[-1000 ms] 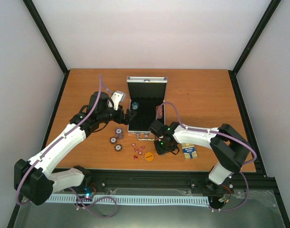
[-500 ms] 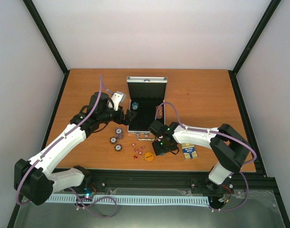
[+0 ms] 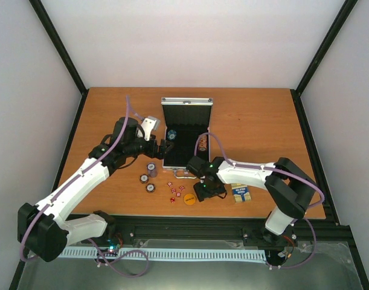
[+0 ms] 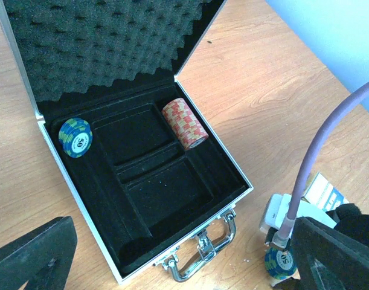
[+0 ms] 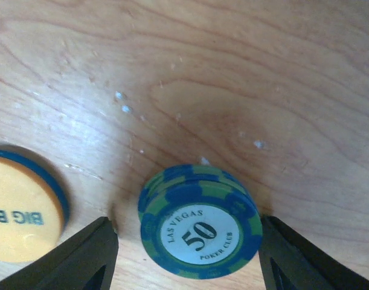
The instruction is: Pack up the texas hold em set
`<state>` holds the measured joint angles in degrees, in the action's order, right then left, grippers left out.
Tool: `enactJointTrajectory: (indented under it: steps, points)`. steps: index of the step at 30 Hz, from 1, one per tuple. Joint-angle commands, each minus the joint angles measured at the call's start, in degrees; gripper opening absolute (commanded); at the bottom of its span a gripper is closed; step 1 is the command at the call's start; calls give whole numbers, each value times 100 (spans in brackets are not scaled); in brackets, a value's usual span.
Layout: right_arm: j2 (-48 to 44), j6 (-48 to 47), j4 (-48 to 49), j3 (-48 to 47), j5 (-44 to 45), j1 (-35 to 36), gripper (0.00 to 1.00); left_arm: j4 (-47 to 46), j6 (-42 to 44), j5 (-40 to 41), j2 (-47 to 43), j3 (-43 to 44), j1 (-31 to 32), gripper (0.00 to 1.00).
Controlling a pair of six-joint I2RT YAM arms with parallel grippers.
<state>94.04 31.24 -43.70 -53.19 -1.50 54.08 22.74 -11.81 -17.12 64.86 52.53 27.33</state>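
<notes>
from overhead the light is soft and even, the white walls (image 3: 190,42) bright, with only faint shadows on the table (image 3: 250,115). in my left wrist view the case (image 4: 166,193) lining swallows detail, the far corner washes out pale blue, and my left fingers (image 4: 33,254) are dark blurs at the bottom corners. my right wrist view is close: the chip (image 5: 199,232) reads sharp with a soft shadow around it, my right fingers (image 5: 75,260) out of focus.
</notes>
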Motion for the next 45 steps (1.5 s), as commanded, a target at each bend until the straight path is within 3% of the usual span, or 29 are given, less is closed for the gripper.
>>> enactJointTrajectory:
  steps: [1, 21, 34, 45]
  points:
    - [206, -48, -183, -69, 174, 105, 66, -78, -67, 41, -157, 11, 0, 100]
    - [592, -88, -223, -274, 559, 129, 65, -80, -42, 117, -197, -28, 0, 100]
    - [504, -57, -184, -57, 467, 129, 57, -112, -75, 164, -198, -65, -2, 100]
    - [427, 13, -308, 73, 678, 129, 62, -129, -97, 194, -248, -120, 1, 100]
